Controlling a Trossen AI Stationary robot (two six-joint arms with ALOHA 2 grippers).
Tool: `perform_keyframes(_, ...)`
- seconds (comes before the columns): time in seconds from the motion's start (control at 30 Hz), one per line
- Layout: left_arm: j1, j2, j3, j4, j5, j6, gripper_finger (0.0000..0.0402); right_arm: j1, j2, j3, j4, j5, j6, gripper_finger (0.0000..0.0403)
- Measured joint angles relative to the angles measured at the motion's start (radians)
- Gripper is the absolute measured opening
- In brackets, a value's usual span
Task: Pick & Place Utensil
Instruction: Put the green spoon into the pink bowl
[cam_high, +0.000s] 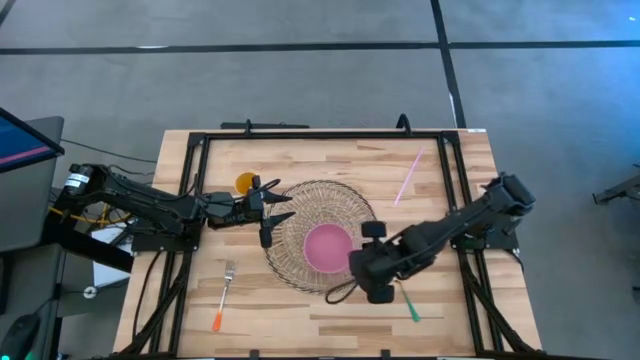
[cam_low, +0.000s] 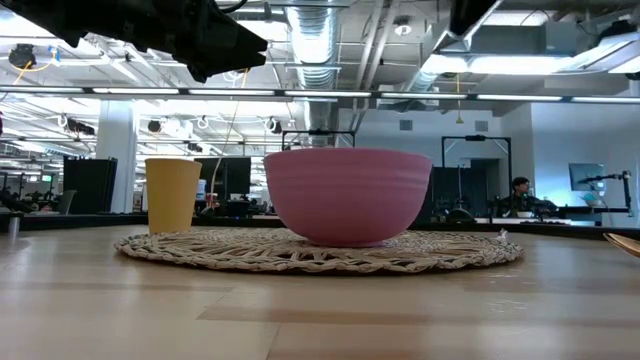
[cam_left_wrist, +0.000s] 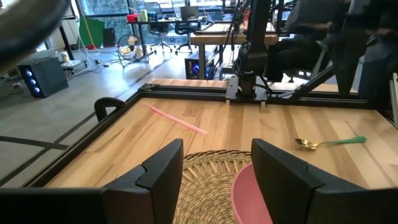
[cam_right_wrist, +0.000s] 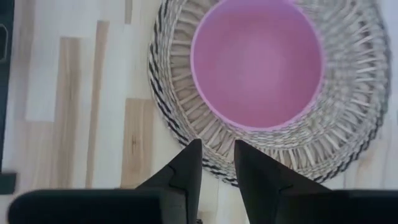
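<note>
High view: left gripper (cam_high: 268, 213) spread and empty over the woven mat's (cam_high: 345, 200) left edge. Right gripper (cam_high: 362, 272), fingers narrowly parted, empty, at the mat's near edge beside the pink bowl (cam_high: 327, 246). Green-handled spoon (cam_high: 411, 309) lies near right; fork (cam_high: 223, 294) near left.

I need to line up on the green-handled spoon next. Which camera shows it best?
The left wrist view: the green-handled spoon lies whole on bare wood, gold bowl and green handle clear. The high view shows only its handle beside the right gripper. The other two views do not clearly show it.
</note>
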Motion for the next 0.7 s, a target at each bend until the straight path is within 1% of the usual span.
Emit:
perform_keyframes(0.1,0.0,0.0,0.0,0.0,0.0,0.0,0.0191,0.026,-0.01,0.0,-0.032,0.044,0.08,0.0087)
perform_keyframes(0.27,0.0,0.0,0.0,0.0,0.0,0.0,0.0191,0.069,-0.001,-0.001,-0.114,0.054,0.237,0.0087)
perform_keyframes(0.4,0.0,0.0,0.0,0.002,0.0,0.0,0.0191,0.11,-0.002,-0.002,-0.185,0.094,0.328,0.0087)
perform_keyframes(0.5,0.0,0.0,0.0,0.004,0.0,0.0,0.0191,0.141,-0.032,-0.003,-0.291,0.103,0.437,0.0087)
perform_keyframes(0.6,0.0,0.0,0.0,0.004,0.0,0.0,0.0191,0.171,-0.073,-0.004,-0.346,0.184,0.547,0.0087)
perform_keyframes(0.67,0.0,0.0,0.0,0.004,0.0,0.0,0.0191,0.201,-0.104,-0.047,-0.311,0.24,0.575,0.0087)
perform_keyframes(0.7,0.0,0.0,0.0,0.004,0.0,0.001,0.0191,0.218,-0.125,-0.084,-0.278,0.249,0.584,0.0087)
